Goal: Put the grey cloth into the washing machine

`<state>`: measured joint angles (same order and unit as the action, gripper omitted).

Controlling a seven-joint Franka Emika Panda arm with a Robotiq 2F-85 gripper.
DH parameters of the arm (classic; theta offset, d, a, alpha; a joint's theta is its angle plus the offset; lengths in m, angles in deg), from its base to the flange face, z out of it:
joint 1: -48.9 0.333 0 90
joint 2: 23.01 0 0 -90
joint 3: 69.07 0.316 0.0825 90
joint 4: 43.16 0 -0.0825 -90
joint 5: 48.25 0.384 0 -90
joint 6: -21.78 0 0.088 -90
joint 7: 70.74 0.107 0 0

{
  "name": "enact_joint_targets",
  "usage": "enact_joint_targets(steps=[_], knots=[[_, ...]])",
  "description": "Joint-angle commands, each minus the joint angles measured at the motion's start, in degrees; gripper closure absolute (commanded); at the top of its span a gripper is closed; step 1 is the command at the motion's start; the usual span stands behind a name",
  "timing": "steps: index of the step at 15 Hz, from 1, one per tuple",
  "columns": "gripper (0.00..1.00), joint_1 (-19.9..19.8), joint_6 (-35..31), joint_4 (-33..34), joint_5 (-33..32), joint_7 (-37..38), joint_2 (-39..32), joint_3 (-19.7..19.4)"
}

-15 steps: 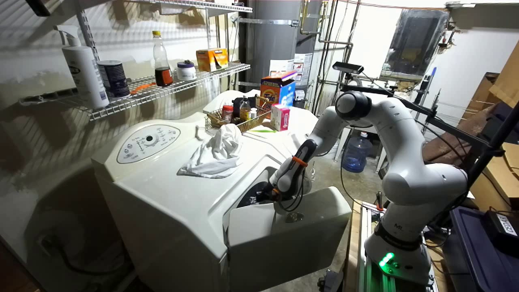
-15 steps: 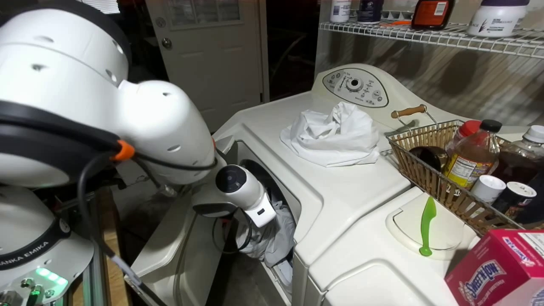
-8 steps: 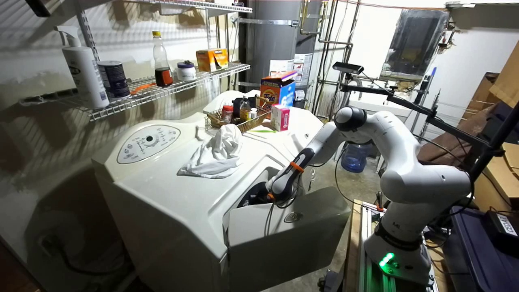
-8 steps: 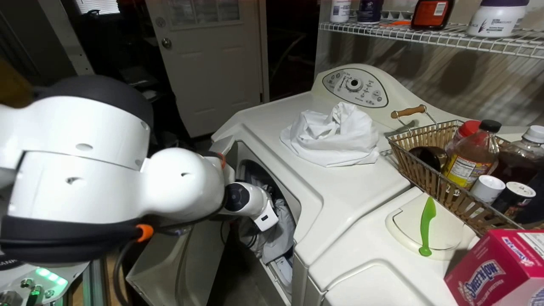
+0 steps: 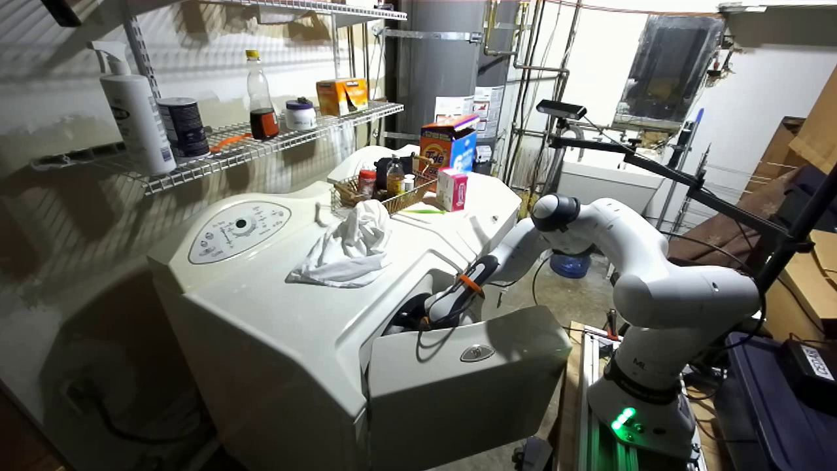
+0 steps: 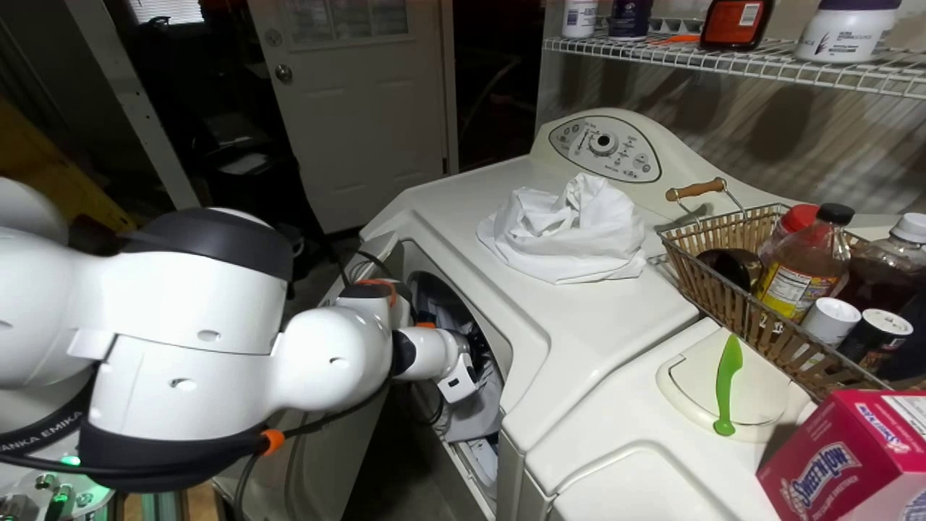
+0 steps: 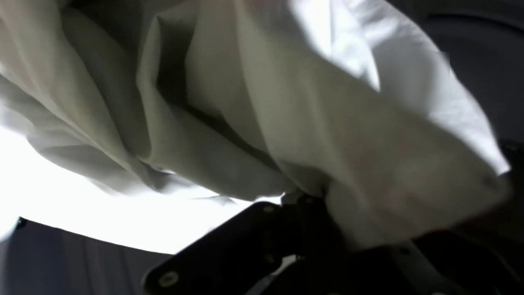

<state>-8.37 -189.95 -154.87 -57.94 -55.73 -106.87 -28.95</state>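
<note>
The grey cloth [image 7: 229, 135] fills much of the wrist view in loose folds. My gripper [image 7: 305, 198] appears shut on it, with the folds gathered at the fingertips; one finger is largely hidden behind the cloth. In an exterior view part of the grey cloth [image 6: 474, 416] hangs at the lower rim of the opening, below my wrist. The white washing machine [image 5: 255, 314] also shows in an exterior view [image 6: 593, 325]. Its front door [image 5: 471, 386] stands open. In both exterior views my hand reaches into the round opening, so the fingertips are hidden there.
A crumpled white cloth [image 5: 353, 252] lies on top of the machine. A basket of bottles [image 6: 752, 311], a green spoon [image 6: 728, 383] and a pink box [image 6: 846, 456] stand beside it. A wire shelf [image 5: 281, 140] hangs above. The open door is close under my wrist.
My arm has come down and pushed farther into the opening. The grey cloth has shifted inward with it. The open door has swung slightly. The white cloth on top has not moved.
</note>
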Motion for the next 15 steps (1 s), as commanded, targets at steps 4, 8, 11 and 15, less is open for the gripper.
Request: enact_joint_targets(steps=[4, 8, 11, 15], knots=[[0.93, 1.95, -6.26, 3.88, -1.36, 6.99, -0.85, -1.92], [0.98, 2.36, -6.43, 4.42, -1.3, 7.69, -0.83, -1.89], [0.98, 2.56, -10.79, 6.38, -1.4, 13.82, -1.66, 0.29], [0.98, 5.39, -13.75, 7.83, -2.46, 25.93, -1.58, -0.61]])
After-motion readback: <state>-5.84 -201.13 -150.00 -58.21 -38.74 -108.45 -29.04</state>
